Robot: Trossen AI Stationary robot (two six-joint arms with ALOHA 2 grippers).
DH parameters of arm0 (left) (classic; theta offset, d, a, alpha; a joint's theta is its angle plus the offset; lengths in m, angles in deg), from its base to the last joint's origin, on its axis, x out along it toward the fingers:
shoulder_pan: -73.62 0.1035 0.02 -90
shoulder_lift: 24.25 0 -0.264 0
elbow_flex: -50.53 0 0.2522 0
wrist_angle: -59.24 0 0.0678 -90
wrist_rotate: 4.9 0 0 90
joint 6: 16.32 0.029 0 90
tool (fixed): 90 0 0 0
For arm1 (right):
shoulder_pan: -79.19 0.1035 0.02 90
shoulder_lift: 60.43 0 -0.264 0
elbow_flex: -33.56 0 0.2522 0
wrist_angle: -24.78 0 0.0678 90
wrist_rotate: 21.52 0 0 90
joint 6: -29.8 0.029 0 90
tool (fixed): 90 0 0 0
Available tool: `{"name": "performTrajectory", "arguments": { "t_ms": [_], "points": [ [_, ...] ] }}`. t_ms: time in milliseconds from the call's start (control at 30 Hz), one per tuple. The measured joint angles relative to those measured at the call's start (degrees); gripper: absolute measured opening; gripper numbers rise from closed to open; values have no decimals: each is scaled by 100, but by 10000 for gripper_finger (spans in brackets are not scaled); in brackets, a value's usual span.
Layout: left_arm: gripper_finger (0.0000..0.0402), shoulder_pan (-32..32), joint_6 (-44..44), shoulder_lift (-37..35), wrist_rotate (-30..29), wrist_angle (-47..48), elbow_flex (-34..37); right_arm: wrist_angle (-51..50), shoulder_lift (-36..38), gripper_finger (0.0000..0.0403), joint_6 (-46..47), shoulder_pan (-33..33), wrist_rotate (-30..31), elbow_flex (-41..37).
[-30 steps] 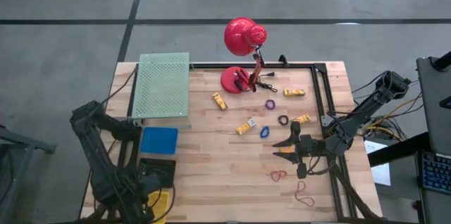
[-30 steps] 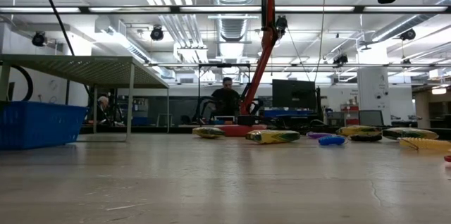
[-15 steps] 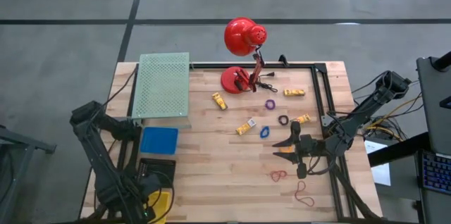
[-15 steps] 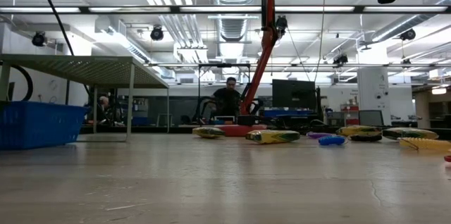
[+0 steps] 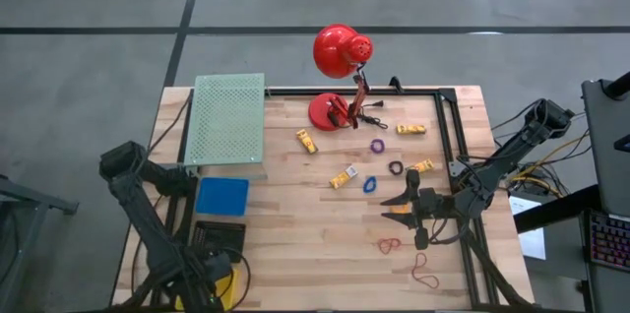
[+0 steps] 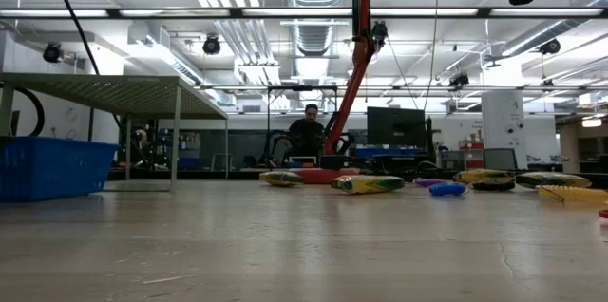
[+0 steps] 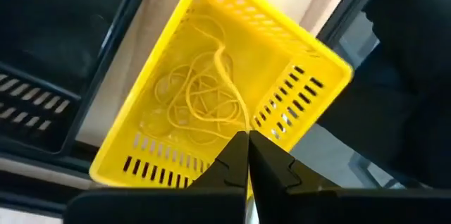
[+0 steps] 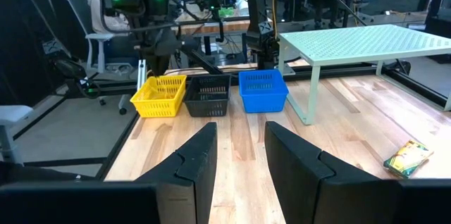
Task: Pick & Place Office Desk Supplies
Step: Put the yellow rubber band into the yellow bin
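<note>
Rubber bands (image 7: 197, 101) in yellow basket (image 7: 310, 69); left claw (image 7: 248, 171) clenched above, shifted; right claw (image 8: 239, 155) released, unmoved.

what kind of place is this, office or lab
Probably a robotics lab or workshop, not an office: exposed ceiling ducts and strip lights, monitors on benches behind the wooden table, and a person at a workstation.

Yellow slotted basket (image 7: 211, 97), blue basket (image 8: 262, 90)
</note>
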Motion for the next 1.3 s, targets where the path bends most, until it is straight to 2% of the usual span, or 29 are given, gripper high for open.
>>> {"name": "performTrajectory", "arguments": {
  "t_ms": [633, 1033, 1300],
  "points": [
    [18, 13, -126, -70, -50, -406, 619, 0, 2, 116, 0, -2, 0, 0],
    [111, 17, 6, -76, -137, -532, 618, 0, 1, 116, 0, 2, 0, 0],
    [158, 17, 2, -79, -153, -560, 618, 0, 2, 116, 0, 2, 0, 0]
  ]
}}
